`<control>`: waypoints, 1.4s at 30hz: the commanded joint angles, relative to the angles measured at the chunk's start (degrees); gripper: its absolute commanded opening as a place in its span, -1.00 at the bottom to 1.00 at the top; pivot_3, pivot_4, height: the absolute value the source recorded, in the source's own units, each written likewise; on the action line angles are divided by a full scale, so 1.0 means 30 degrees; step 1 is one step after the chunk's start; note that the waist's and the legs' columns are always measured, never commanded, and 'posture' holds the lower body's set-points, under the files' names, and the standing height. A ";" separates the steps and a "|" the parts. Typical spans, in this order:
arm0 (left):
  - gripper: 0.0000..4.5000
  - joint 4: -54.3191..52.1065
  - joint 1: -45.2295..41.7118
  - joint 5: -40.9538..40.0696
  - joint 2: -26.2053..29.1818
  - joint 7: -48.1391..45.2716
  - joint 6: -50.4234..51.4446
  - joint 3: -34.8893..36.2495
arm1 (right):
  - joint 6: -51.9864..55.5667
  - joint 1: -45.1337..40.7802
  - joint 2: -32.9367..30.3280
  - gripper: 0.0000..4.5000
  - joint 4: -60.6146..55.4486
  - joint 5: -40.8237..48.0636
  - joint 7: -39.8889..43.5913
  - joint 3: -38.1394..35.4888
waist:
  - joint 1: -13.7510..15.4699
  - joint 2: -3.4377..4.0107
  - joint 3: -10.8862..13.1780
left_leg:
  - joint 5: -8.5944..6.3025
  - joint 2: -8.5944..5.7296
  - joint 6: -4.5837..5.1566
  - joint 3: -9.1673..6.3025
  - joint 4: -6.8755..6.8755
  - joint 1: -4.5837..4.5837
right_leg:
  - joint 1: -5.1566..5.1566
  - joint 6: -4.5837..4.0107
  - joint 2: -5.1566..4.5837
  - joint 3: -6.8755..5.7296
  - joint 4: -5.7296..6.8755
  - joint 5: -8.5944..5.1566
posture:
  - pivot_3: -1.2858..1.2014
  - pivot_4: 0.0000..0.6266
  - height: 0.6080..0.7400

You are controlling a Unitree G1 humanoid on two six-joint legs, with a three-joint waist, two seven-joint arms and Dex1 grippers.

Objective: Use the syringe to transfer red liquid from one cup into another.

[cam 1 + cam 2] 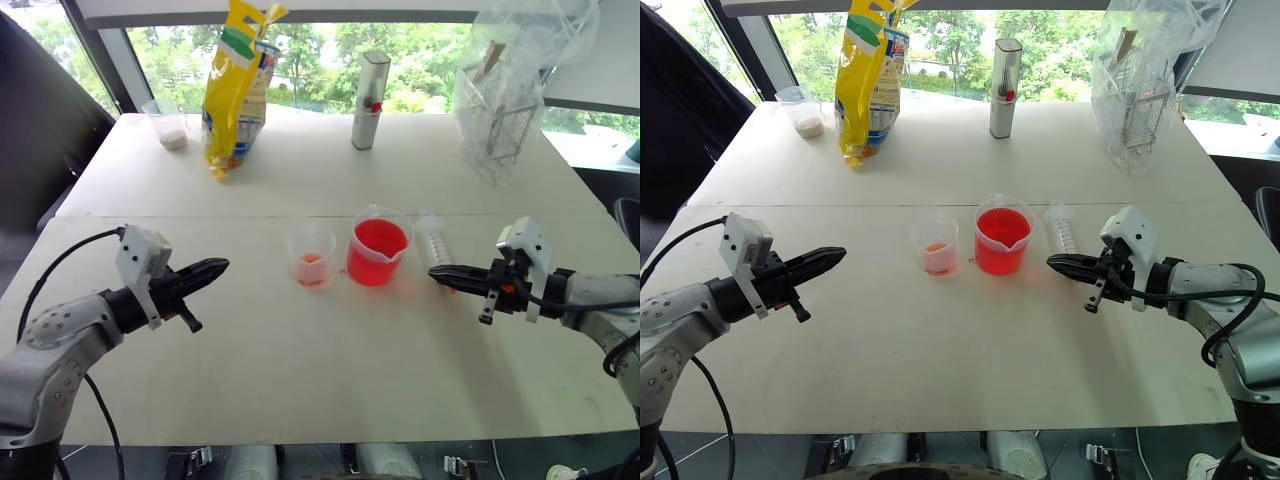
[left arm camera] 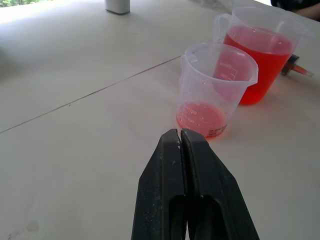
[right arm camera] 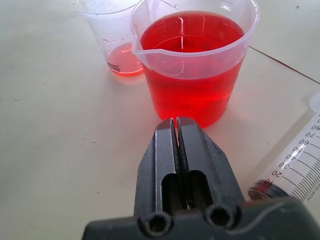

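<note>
A: Biggest first: tabletop (image 1: 300, 380), pale and flat. Then spouted beaker (image 1: 378, 252) at centre, well filled with red liquid (image 1: 380, 240); heavy enough to stay put, but thin-walled and easy to slosh.

B: Smaller cup (image 1: 311, 255) just left of it, barely a film of pink at the base. Light, likely to tip at a nudge.

A: Syringe (image 1: 432, 240) lying flat just right of the beaker. Rigid, smooth, prone to roll; best pinched across the mid-barrel.

B: Left gripper (image 1: 212, 268) and right gripper (image 1: 445, 273): fingers pressed together on both, holding nothing, hanging above the tabletop.
</note>
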 commanded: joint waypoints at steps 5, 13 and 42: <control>-0.98 -0.0449 -0.0314 -0.0287 -0.0141 0.0219 -0.0127 0.0168 | -0.0336 -0.0225 -0.0044 -1.00 -0.0167 -0.0001 0.0061 -0.0348 | -0.0001 0.0000 0.0000 | 0.0000 0.0000 0.0000 -0.0001 0.0001 0.0001 | 0.0001 0.0000 0.0000 -0.0001 0.0002 0.0000 | 0.03 -0.52 1.00; -0.98 -0.0284 -0.0468 -0.0255 -0.0078 0.0183 -0.0181 0.0069 | -0.0263 -0.0076 0.0061 -1.00 -0.0348 -0.0012 -0.0180 -0.0435 | -0.0010 0.0000 0.0000 | 0.0000 0.0000 0.0000 -0.0001 0.0008 0.0001 | 0.0005 0.0001 0.0000 -0.0001 0.0002 0.0001 | 0.03 -0.52 1.00; -1.00 0.0728 -0.0765 0.1388 -0.0102 -0.0687 -0.1440 -0.0989 | 0.3749 -0.6171 -0.1369 0.11 0.3448 -0.2783 -0.2463 0.2911 | -0.0022 0.0007 0.0001 | 0.0000 0.0002 0.0000 0.0010 0.0086 -0.0002 | 0.0014 -0.0061 -0.0007 0.0011 0.0020 -0.0019 | 0.03 -0.52 1.00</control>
